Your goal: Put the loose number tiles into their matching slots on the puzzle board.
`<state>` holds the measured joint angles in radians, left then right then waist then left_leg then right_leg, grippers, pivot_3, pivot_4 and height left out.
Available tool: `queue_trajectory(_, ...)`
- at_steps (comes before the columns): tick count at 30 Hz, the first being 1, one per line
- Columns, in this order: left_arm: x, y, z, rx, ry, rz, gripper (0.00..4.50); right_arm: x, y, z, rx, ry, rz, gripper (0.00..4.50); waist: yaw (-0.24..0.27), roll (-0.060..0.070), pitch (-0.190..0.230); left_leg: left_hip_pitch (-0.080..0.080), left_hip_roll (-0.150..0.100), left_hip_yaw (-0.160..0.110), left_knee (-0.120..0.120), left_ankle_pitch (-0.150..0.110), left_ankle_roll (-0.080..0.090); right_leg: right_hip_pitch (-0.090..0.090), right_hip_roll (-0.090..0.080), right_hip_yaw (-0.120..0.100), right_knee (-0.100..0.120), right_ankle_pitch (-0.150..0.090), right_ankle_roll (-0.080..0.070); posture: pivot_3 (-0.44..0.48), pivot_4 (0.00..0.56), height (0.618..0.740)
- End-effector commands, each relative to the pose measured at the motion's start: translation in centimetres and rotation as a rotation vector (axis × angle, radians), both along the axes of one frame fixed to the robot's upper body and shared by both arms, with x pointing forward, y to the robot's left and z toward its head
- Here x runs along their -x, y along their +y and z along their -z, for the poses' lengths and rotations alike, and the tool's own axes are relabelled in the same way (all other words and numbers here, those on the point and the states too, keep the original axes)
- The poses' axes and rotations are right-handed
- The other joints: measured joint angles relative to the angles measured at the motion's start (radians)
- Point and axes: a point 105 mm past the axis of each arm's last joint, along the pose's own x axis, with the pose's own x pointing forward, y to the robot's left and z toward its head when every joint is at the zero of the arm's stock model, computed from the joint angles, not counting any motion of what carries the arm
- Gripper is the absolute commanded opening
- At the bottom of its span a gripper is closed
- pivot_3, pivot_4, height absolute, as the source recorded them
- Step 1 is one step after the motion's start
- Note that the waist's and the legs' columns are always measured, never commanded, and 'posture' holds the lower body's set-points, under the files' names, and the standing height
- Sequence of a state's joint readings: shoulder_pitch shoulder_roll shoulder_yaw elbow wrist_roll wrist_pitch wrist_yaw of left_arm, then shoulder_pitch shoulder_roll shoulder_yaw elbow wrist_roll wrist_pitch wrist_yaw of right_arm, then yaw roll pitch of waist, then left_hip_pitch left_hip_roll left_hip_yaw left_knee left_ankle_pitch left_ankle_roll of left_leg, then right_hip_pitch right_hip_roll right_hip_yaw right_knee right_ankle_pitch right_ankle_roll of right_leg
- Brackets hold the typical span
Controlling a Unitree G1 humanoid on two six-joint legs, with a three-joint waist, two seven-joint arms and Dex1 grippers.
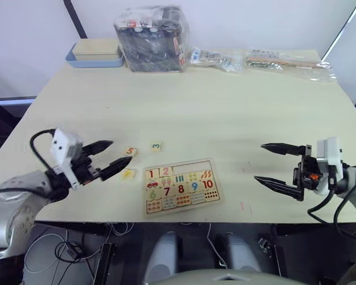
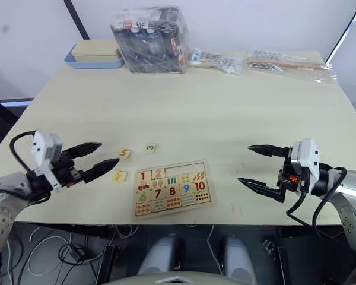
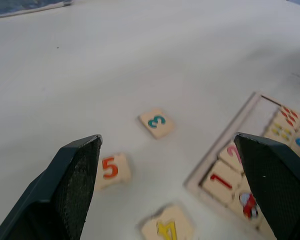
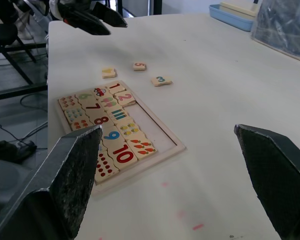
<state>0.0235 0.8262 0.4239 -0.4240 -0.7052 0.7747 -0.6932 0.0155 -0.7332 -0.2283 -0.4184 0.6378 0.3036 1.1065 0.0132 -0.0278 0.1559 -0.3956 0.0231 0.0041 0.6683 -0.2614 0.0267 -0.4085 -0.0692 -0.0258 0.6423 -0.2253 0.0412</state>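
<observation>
Left eye view: puzzle board sits near the table's front edge, between the two arms. Tiles 1 and 2 are already seated in its top row; the rest of that row looks empty, pale bare slots beside the 2. Lower rows (6 to 10, pictures, dots) are filled.

Three tiles loose on the table, all just off the board's left corner:
- 5 tile, digit up, nearest the left gripper
- 3 tile, digit up, a bit further back
- yellow tile, close to the board's left edge, reads as a 4 in the left wrist view

So roughly two of five done, three left by my count.

Left gripper hovers over the table beside the 5 and the yellow tile, fingers spread, holding nothing. Right gripper hangs well off to the board's right, fingers wide apart, also empty.

Left arm looks best placed for the next pick; 5 or 4 is closest.
</observation>
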Motion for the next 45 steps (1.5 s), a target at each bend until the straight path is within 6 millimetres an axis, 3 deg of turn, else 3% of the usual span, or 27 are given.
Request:
queue_trajectory(1,-0.6,-1.7,-0.8,0.01,0.076,-0.106,4.5,0.1,0.3,-1.0,-0.005,-0.052,-0.011,4.43,0.0,0.0,0.0,0.0,0.0,-0.001,0.0,0.0,0.0,0.0,0.0,0.0,0.0,0.0,0.001,0.0,0.15,0.74)
queue_trajectory(7,-1.2,-5.6,-0.1,0.075,0.207,-0.2,4.5,0.0,-0.3,-0.9,0.003,-0.074,0.008,4.43,0.001,-0.001,0.0,0.001,-0.002,-0.003,0.001,0.0,0.0,0.003,0.001,0.0,0.001,0.001,0.001,0.0,0.15,0.74)
queue_trajectory(15,-2.8,-7.6,0.8,0.021,0.229,-0.345,4.5,-0.3,-1.1,-0.5,0.018,-0.059,0.019,4.43,0.001,-0.001,0.0,0.002,-0.006,-0.006,0.002,0.0,0.0,0.005,0.002,0.0,0.001,0.001,0.001,0.0,0.15,0.74)
queue_trajectory(28,-5.4,-9.3,1.1,-0.077,0.307,-0.43,4.5,-0.2,-2.0,-0.9,0.013,-0.103,0.019,4.43,0.004,-0.001,0.0,0.002,-0.009,-0.008,0.002,0.0,0.0,0.005,0.002,0.003,0.0,0.001,0.001,0.0,0.15,0.74)
queue_trajectory(45,-5.7,-9.1,3.5,-0.143,0.403,-0.553,4.5,0.4,-2.6,-0.3,0.01,-0.041,0.018,4.43,0.004,-0.001,0.0,0.001,-0.012,-0.008,0.002,0.002,-0.003,0.005,0.001,0.005,0.0,0.001,0.001,0.0,0.15,0.74)
